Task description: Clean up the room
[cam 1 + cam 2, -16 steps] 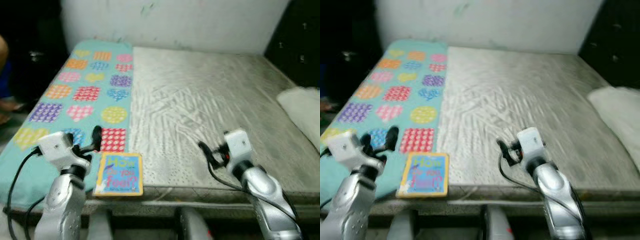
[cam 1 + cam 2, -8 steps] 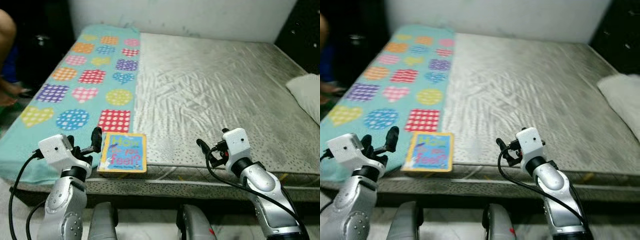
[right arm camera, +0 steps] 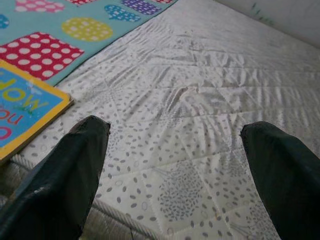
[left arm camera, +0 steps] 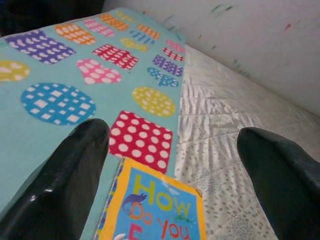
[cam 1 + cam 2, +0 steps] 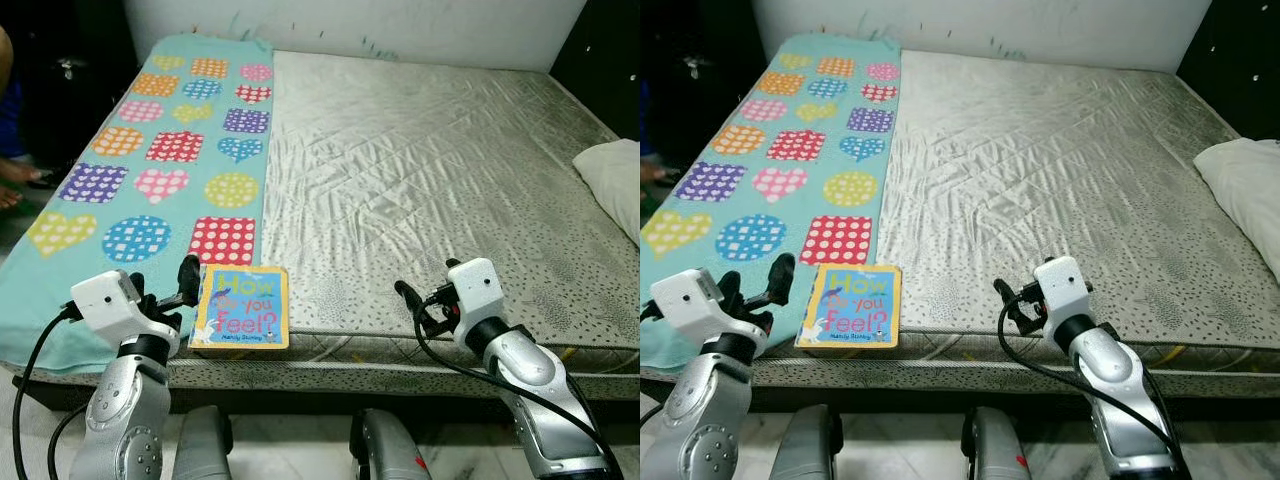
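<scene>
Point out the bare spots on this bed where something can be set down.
The widest free patch is the grey mattress, between the teal patterned blanket and the white pillow. The blanket's far half is also bare. It is crowded only at the near edge, where the book lies beside the open left gripper.

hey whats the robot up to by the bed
The robot stands at the foot of a bed with a grey patterned mattress. Nothing is held. A yellow-bordered children's board book lies at the mattress's near edge, partly on a teal blanket with coloured dotted shapes. The left pincer hovers open just beside the book; the right pincer is open over the bare mattress edge. A white pillow lies at the right side.
</scene>
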`<state>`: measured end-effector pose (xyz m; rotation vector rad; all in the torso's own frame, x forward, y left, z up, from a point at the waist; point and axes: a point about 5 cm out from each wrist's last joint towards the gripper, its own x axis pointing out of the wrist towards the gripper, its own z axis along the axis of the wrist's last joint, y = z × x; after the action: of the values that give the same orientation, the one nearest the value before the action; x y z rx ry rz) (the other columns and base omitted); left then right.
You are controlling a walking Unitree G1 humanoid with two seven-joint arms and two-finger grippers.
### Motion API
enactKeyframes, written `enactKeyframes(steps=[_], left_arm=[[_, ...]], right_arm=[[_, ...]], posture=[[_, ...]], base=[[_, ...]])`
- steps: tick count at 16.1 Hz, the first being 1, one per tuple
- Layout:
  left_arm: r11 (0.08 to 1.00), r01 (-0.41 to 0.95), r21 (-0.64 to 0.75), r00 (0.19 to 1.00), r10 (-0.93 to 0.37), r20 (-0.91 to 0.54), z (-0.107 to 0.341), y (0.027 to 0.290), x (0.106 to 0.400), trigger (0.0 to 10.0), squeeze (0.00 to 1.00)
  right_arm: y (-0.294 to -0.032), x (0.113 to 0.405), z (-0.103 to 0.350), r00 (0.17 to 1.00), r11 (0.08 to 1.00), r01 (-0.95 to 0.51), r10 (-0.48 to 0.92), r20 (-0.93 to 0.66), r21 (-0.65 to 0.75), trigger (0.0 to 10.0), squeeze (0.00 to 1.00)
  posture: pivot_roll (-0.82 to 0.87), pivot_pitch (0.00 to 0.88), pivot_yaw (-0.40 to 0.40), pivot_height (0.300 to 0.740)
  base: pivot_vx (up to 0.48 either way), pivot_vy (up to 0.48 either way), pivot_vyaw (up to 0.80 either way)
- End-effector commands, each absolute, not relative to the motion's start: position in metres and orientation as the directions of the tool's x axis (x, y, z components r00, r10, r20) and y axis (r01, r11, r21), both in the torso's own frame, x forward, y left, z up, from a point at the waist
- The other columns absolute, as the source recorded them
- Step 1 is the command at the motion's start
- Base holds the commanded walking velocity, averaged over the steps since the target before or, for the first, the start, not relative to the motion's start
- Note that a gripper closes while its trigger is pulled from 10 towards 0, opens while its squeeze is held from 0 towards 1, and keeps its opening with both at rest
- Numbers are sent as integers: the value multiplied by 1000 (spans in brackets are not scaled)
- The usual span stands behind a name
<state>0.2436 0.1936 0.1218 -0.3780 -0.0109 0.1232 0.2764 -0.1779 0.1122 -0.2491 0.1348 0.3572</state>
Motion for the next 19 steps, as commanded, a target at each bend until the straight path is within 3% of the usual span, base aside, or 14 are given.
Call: enactKeyframes(steps=[1, 15, 19], left_arm=[[923, -122, -365, 992, 128, -6, 125, 195, 241, 10000, 0], [922, -78, -380, 994, 99, 36, 131, 191, 242, 10000, 0], [919, -66, -388, 995, 90, 44, 133, 190, 243, 10000, 0]], right_arm=[[-180, 274, 117, 928, 906, -364, 332, -167, -218, 10000, 0], [-185, 271, 116, 927, 906, -362, 324, -190, -220, 10000, 0], [-185, 271, 117, 927, 906, -361, 322, -192, -222, 10000, 0]], posture=[[-107, 108, -99, 595], [-116, 133, -103, 585], [-121, 143, -104, 585]], base=[[0, 0, 0], [0, 0, 0], [326, 0, 0]])
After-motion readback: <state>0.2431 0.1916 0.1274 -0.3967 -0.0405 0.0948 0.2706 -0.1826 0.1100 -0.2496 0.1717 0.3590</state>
